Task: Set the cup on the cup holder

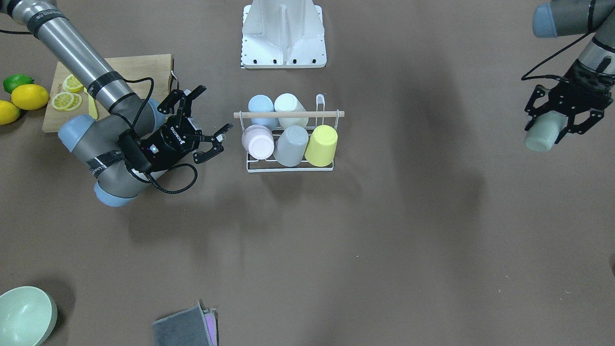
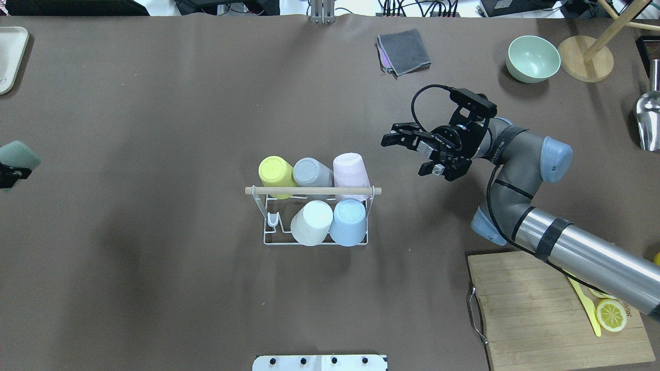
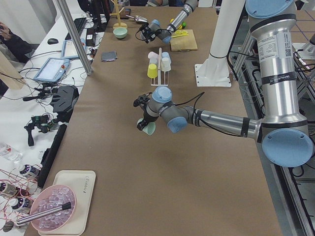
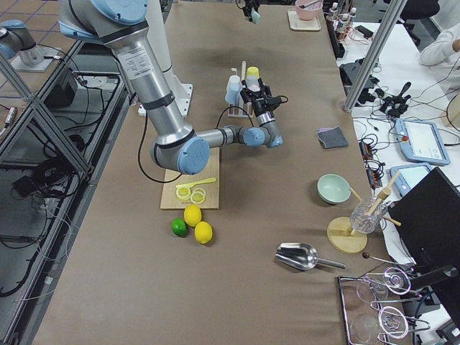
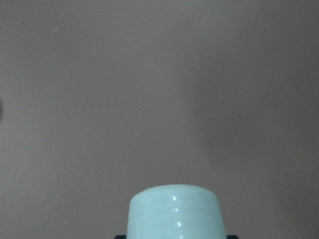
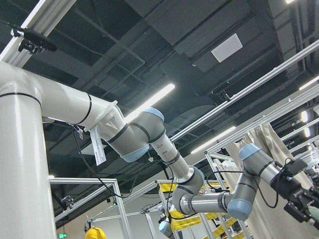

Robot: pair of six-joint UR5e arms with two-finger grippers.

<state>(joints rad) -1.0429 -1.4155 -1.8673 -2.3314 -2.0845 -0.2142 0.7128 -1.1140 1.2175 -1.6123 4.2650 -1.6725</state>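
The cup holder (image 1: 289, 168), a white wire rack with a wooden rod handle (image 1: 288, 114), stands mid-table and carries several upturned cups: yellow, grey, pink, white and blue. One prong (image 2: 272, 219) at its near left corner in the overhead view is bare. The rack also shows in the overhead view (image 2: 315, 242). My left gripper (image 1: 551, 128) is shut on a pale green cup (image 1: 539, 138), held above the table far from the rack on the robot's left; the cup fills the bottom of the left wrist view (image 5: 174, 211). My right gripper (image 2: 407, 154) is open and empty, beside the rack.
A wooden cutting board (image 1: 144, 67) with lemon slices, whole lemons (image 1: 30, 96) and a lime lie behind the right arm. A green bowl (image 2: 533, 58), a grey cloth (image 2: 403, 50), a wooden stand and a metal scoop sit at the far side. The white robot base (image 1: 283, 33) is behind the rack.
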